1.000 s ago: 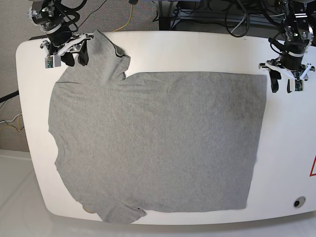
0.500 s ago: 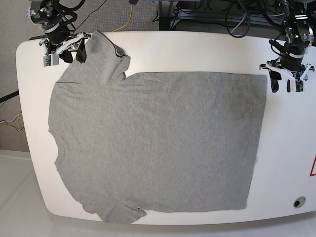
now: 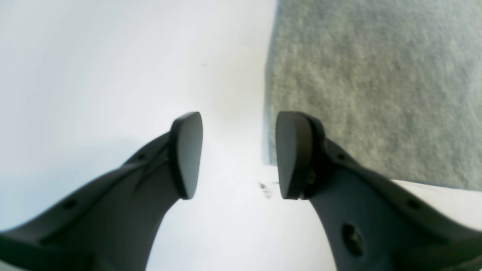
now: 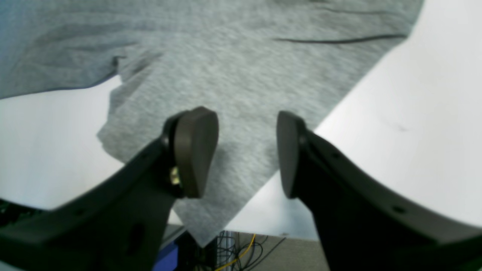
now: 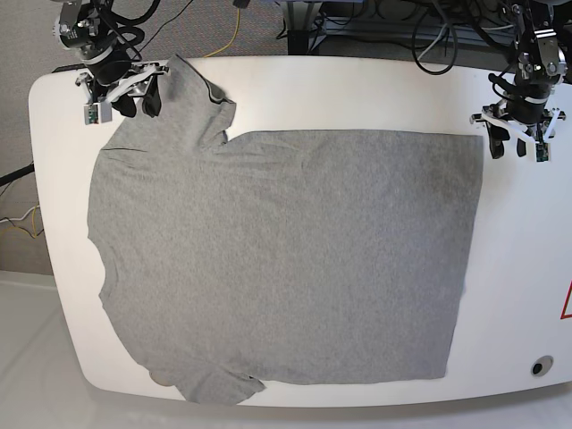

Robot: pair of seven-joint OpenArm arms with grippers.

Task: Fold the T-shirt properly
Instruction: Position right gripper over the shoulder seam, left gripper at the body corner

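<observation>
Here the heather-grey T-shirt (image 5: 277,259) is lying spread flat over most of the white table (image 5: 357,94), its straight hem running along the right side and its sleeves pointing toward the far-left and near-left corners. The near sleeve is reaching the table's front edge, and the far sleeve is stretching up to the back-left corner, where its tip is poking just past the rear edge.

The right gripper (image 5: 136,96) is hanging over that far sleeve at the back-left corner. In the right wrist view its two dark fingers (image 4: 196,150) are standing apart with a clear gap, and the grey knit of the T-shirt (image 4: 233,86) is showing between them; nothing is being pinched. A dark crease is running across the cloth toward the table's bare right part in that view.

The left gripper (image 5: 518,143) is sitting near the back-right corner, just beside the hem's far corner. The left wrist view is showing the left gripper (image 3: 231,154) with jaws parted and holding nothing, one finger (image 3: 186,150) over bare white tabletop (image 3: 94,75) and the other finger lined up at the edge of the T-shirt (image 3: 376,82). Whether that finger is touching the fabric cannot be told.

A small round hole (image 5: 541,365) is sitting in the tabletop near the front-right corner.
</observation>
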